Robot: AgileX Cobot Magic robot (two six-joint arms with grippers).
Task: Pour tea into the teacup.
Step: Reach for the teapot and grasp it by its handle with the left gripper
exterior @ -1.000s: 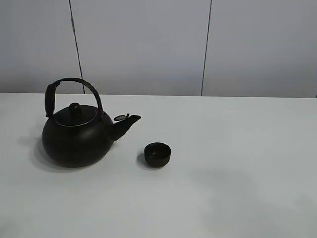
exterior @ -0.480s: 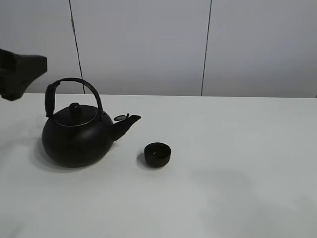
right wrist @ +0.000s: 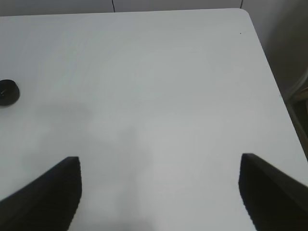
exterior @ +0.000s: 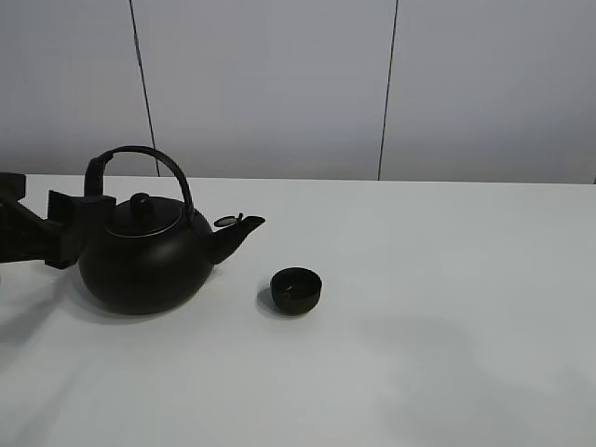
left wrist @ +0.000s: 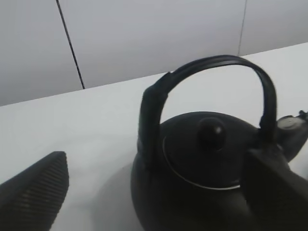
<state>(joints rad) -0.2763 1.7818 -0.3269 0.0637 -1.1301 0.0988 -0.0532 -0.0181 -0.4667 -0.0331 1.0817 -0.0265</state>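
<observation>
Squarely, the kettle [exterior: 144, 270] stands between left gripper [exterior: 82, 226] and teacup [exterior: 296, 289].

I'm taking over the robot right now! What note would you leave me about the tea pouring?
Left gripper: open, jaws spread wide at the kettle, near the end of its handle away from the spout. Nothing is gripped.
Right gripper: open and empty, above the bare table.
Things: the kettle stands upright on the table. Its spout points toward the teacup, which sits apart from it.
Done: only the approach to the kettle. It is not lifted.
Left to do: close on the handle, lift, tilt the spout over the teacup and pour.
</observation>
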